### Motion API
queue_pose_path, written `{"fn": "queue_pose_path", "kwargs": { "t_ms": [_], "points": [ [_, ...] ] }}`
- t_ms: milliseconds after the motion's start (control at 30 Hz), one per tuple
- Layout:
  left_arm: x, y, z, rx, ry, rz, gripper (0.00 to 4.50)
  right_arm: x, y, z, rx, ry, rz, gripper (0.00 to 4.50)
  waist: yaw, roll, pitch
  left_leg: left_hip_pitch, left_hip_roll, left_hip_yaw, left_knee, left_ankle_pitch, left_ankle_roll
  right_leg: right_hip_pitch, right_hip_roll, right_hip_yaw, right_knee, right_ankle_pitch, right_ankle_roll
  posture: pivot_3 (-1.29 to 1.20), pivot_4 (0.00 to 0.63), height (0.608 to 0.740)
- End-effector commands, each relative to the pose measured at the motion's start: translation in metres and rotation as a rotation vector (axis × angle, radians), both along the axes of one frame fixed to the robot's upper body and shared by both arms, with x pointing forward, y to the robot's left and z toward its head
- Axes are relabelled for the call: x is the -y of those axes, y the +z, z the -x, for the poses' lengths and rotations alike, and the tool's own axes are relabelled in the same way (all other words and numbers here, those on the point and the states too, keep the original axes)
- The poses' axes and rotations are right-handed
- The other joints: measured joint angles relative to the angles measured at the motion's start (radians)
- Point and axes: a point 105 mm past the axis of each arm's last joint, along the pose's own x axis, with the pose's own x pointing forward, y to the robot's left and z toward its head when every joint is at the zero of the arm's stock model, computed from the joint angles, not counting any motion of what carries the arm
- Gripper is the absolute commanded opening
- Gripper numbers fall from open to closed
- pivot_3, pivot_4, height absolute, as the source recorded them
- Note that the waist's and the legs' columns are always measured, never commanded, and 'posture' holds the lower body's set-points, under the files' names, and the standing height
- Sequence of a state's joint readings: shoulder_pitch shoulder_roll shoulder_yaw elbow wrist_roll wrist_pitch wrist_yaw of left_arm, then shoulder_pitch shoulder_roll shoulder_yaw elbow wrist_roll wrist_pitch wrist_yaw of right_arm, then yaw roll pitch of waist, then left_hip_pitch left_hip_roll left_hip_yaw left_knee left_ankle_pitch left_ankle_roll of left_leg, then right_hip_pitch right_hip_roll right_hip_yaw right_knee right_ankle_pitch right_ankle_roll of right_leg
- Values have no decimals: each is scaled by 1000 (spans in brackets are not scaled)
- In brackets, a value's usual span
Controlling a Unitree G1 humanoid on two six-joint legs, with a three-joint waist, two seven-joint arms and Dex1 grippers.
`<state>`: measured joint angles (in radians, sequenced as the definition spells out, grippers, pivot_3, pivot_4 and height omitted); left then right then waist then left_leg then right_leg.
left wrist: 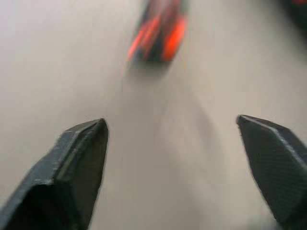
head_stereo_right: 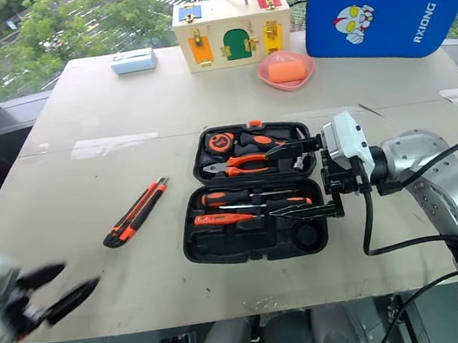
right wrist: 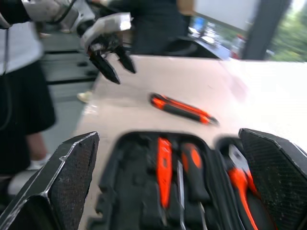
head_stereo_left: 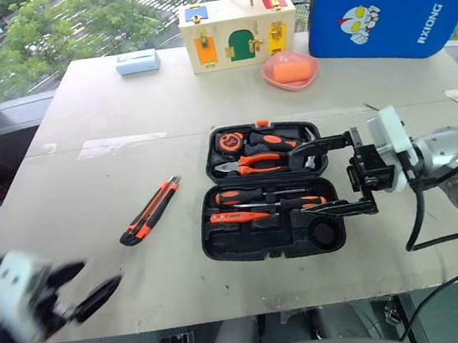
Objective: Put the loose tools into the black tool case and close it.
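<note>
Tools mostly packed, knife lying loose

Nearest the robot, the left gripper (head_stereo_left: 89,288) is hanging over the table's (head_stereo_left: 84,138) front left corner with its two black fingers spread apart and nothing between them. It is blurring in the head views. The utility knife (head_stereo_left: 150,211) is lying flat on the bare tabletop beyond it, well apart from the fingers and to the left of the black tool case (head_stereo_left: 268,188).

That case is sitting open near the table's middle, both halves facing up. Two long screwdrivers (head_stereo_left: 253,204) are lying side by side in the nearer half, and a round recess sits at that half's right end. Pliers (head_stereo_left: 250,164) and a tape measure (head_stereo_left: 229,142) are resting in the farther half. The right gripper (head_stereo_left: 322,174) is hovering level over the case's right end, its fingers standing wide, one over each half, gripping nothing.

Along the far edge, a pink dish (head_stereo_left: 289,70), a wooden latch box (head_stereo_left: 236,31), a pale blue block (head_stereo_left: 136,62) and a blue padded case (head_stereo_left: 388,9) are standing.
</note>
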<state>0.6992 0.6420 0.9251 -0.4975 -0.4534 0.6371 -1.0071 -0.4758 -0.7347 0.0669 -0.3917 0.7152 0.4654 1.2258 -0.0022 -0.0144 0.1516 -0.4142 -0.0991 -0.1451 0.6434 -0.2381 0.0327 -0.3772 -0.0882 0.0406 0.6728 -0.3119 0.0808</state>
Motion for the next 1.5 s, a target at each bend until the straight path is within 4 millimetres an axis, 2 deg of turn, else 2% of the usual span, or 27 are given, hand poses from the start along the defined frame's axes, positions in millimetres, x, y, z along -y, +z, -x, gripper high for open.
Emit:
{"fn": "queue_pose_path", "kwargs": {
  "t_ms": [33, 100, 200, 400, 567, 733, 900, 933, 1100, 1167, 1200, 1300, 1400, 1500],
  "points": [
    [0, 15, 1, 54, -1, -88, 4488, 0, 7, 5, 23, 52, 0, 4500, 25, 0, 0, 0, 0, 0, 0, 0, 0, 0, 0, 0, 0, 1, -1, 0, 150, 735],
    [2, 14, -2, 37, -17, -85, 4488, 1, 5, 4, 23, 53, 8, 4500, 33, 0, 0, 0, 0, 0, 1, 0, 0, 1, 0, 0, 0, 1, -2, 0, 150, 735],
    [9, 16, -18, 8, -66, -75, 4488, 2, 3, 5, 25, 49, 21, 4500, 36, 0, -1, 0, 0, 0, 1, 0, 0, 0, 0, 0, 0, 2, -3, 0, 150, 735],
    [27, 19, -79, -99, -223, -136, 4488, 2, -2, 14, 22, 28, 32, 4500, 24, 1, -1, 0, 0, 1, -1, 1, -2, -2, 1, 0, 0, 2, -3, 0, 150, 735],
    [31, 22, -126, -128, -210, -146, 4488, 2, -5, 17, 59, -29, 48, 4500, 8, 1, 0, 0, 0, 1, -4, 2, -4, -3, 1, -1, 1, 2, -2, 0, 150, 735],
    [37, 6, -147, -194, -273, -197, 4488, 4, -7, 12, 85, -101, 55, 4500, -20, 0, 0, 0, 0, 2, -6, 3, -6, -5, 2, -1, 2, 2, -2, 0, 150, 735],
    [47, -18, -153, -259, -342, -195, 4488, 5, -9, 11, 75, -129, 52, 4500, -11, 2, -1, -1, 0, 3, -6, 4, -6, -9, 1, 0, 4, 2, -2, 0, 150, 735],
    [48, -21, -154, -266, -346, -196, 3960, 6, -9, 12, 75, -131, 53, 4500, -8, 2, -1, -1, 0, 3, -6, 4, -6, -9, 1, 0, 5, 2, -2, 0, 150, 735],
    [47, -29, -153, -271, -368, -206, 1931, 9, -12, 9, 87, -152, 74, 4500, -5, 5, -3, 0, 0, 3, -5, 4, -5, -7, 0, 0, 6, 2, -2, 0, 150, 735],
    [47, -22, -156, -226, -383, -200, 1902, 10, -13, 8, 90, -159, 81, 4500, -7, 6, -4, 0, 0, 3, -5, 4, -6, -7, 1, 0, 6, 2, -2, 0, 150, 735],
    [49, -13, -159, -173, -406, -200, 1902, 12, -14, 8, 90, -161, 88, 4500, -7, 7, -4, 0, 0, 3, -5, 4, -6, -7, 1, 0, 6, 2, -2, 0, 150, 735],
    [69, 29, -163, 41, -566, -194, 1902, 20, -18, 8, 84, -171, 117, 4500, -5, 5, -3, -1, 0, 2, -5, 4, -6, -8, 1, 0, 6, 2, -2, 0, 150, 735],
    [106, 69, -142, 160, -844, -134, 1902, 31, -23, 17, 42, -161, 157, 4500, -2, -1, 0, -3, 0, 0, -3, 4, -6, -8, 0, -1, 5, 2, -2, 0, 150, 735],
    [138, 83, -120, 112, -1068, -98, 1902, 41, -26, 26, 27, -170, 191, 4500, -1, -1, 1, -4, 0, 0, -2, 4, -6, -7, 0, 0, 4, 2, -2, 0, 150, 735]
  ]
}}
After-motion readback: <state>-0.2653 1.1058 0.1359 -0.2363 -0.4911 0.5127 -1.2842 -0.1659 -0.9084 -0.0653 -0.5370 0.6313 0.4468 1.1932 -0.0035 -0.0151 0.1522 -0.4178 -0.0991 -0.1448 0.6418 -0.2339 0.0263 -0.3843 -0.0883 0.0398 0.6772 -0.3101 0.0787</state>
